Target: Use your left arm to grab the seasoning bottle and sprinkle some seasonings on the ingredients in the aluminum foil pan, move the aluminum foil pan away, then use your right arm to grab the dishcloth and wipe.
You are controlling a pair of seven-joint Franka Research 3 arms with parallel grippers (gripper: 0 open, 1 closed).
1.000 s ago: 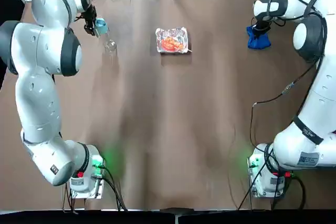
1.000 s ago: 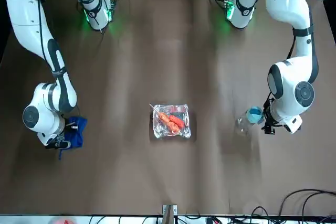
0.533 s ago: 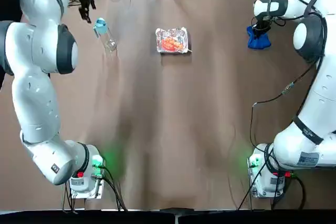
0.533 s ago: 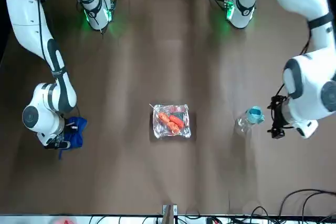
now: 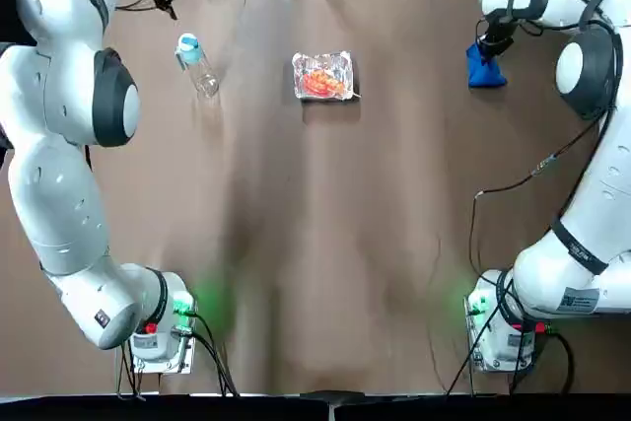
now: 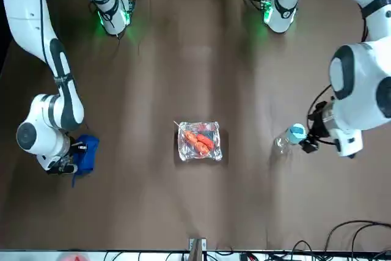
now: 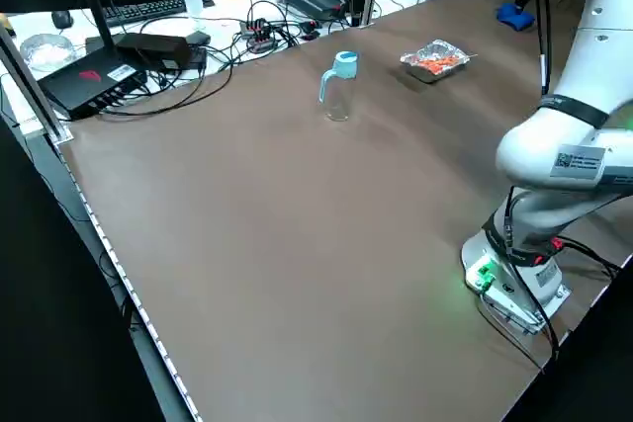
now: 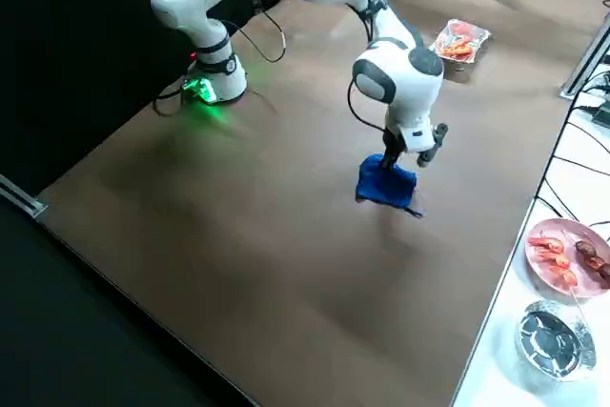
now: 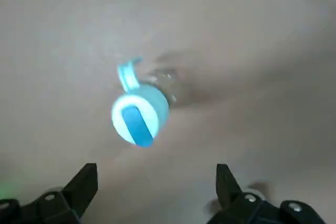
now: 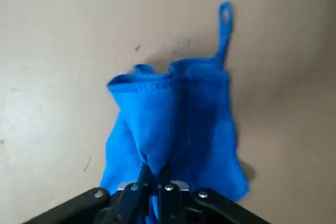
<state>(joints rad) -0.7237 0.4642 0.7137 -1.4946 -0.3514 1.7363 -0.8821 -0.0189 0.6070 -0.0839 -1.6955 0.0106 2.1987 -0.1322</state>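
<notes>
Found the seasoning bottle (image 7: 340, 96) upright on the counter (image 5: 325, 244), gripped by nothing, toward the far left. Spotted the aluminum foil pan (image 5: 320, 57) to its right, well apart, near the far edge, with the ingredients (image 5: 321, 83) inside. Placed the left gripper (image 9: 157, 167) near the bottle, past it toward the far edge, jaws spread with nothing between them. Located the right gripper (image 10: 156, 169) at the far right, jaws pinching the dishcloth (image 10: 199, 129) by a gathered fold.

Judged the wiping step to be still ahead, with the sprinkling probably finished but the pan not yet moved away, going by the free bottle and the held cloth. Called next for taking the left gripper to the foil pan to move it away, the right one still holding the cloth, while keeping the left gripper clear of the bottle.

Could not confirm any seasoning on the ingredients; too small to tell. Could not tell from the views about contact between cloth and counter. Lost the very tips of the right jaws in blue folds, most of the bottle's body behind its cap in the left wrist view, and the left gripper altogether in the left side view.
</notes>
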